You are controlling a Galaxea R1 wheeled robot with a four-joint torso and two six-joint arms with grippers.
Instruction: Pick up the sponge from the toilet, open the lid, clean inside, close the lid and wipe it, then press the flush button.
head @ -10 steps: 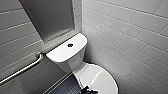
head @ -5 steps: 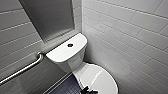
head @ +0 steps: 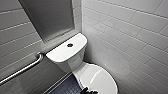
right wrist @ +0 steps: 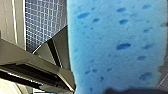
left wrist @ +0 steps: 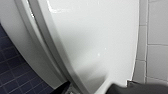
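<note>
Head view: the white glossy ceramic toilet (head: pixel 67 53) stands in a tiled corner (head: pixel 130 37), its white glossy oval plastic lid (head: pixel 98 78) shut. Left wrist view: the left gripper (left wrist: pixel 112 89) is close by the lid's rim; whether it is spread or closed, I cannot tell. Right wrist view: the right gripper (right wrist: pixel 130 91) clamps the bright blue porous sponge (right wrist: pixel 115 42).

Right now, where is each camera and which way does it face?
Head: high, looking down at the toilet, lid closed; dark robot part at bottom edge.
Left wrist: close over the lid's rim, left gripper at it, dark floor beside.
Right wrist: facing the sponge in the right gripper, floor tiles behind.
Shared: head and left wrist both show the lid.
</note>
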